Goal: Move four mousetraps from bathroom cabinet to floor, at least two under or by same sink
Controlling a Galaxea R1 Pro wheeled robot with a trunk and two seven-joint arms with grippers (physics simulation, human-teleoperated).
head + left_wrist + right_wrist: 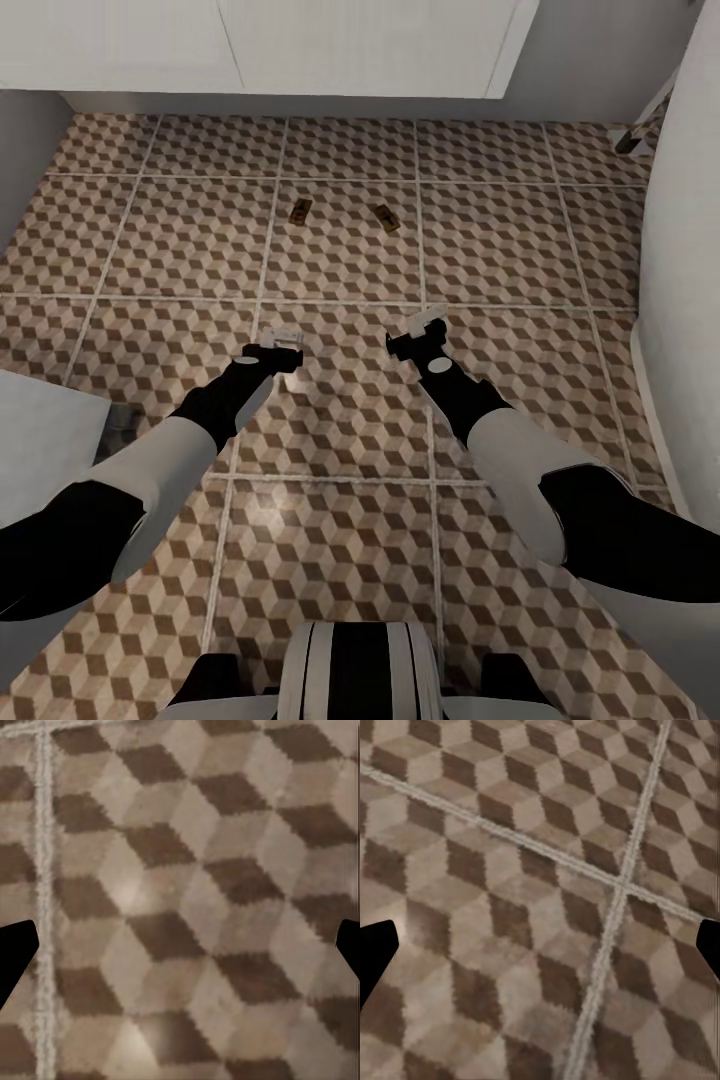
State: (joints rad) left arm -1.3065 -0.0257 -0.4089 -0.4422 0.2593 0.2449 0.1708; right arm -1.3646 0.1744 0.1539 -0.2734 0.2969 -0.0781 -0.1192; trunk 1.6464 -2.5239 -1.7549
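Two mousetraps lie on the cube-patterned bathroom floor [180, 240], side by side and a little apart: one [299, 211] to the left, the other [387, 218] to the right. They rest just in front of the white vanity [270, 45], whose basin top is out of view. My left gripper [283, 348] hovers over the tiles nearer to me than the traps, open and empty. My right gripper [424, 324] is beside it, also open and empty. In both wrist views, dark fingertips [15, 954] [375, 954] stand wide apart over bare patterned tile. The cabinet is in view.
A tall white rounded body [685, 260] borders the floor on the right. A grey wall [25, 150] closes the far left, and a white block [40, 440] sits at my near left. A small dark fitting [635, 140] is at the far right corner. My base [350, 670] is below.
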